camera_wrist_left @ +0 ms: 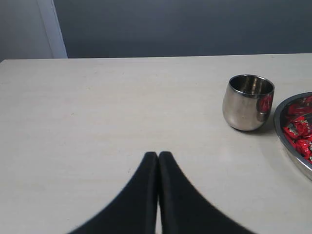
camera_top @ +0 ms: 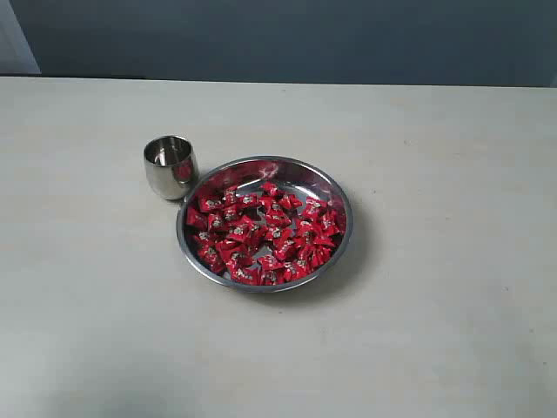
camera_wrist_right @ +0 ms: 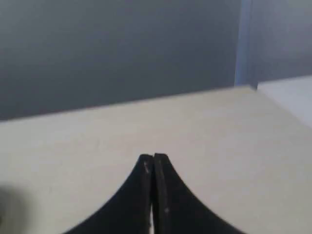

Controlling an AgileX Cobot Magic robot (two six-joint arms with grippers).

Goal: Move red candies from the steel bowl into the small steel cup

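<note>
The steel bowl (camera_top: 338,193) sits near the middle of the table, filled with many red candies (camera_top: 261,231). The small steel cup (camera_top: 171,167) stands upright just left of the bowl and looks empty. Neither arm shows in the exterior view. In the left wrist view my left gripper (camera_wrist_left: 158,155) is shut with nothing in it, well short of the cup (camera_wrist_left: 247,102) and the bowl's rim (camera_wrist_left: 282,131); a few candies (camera_wrist_left: 299,127) show at the edge. My right gripper (camera_wrist_right: 153,157) is shut and empty over bare table, with a blurred bit of the bowl at the left edge of its view and the cup out of it.
The pale tabletop (camera_top: 452,331) runs to a dark grey wall (camera_top: 287,39) at the back. A white panel edge (camera_wrist_left: 51,29) stands at the back left corner. A lower pale surface (camera_wrist_right: 287,95) lies past the table's edge in the right wrist view.
</note>
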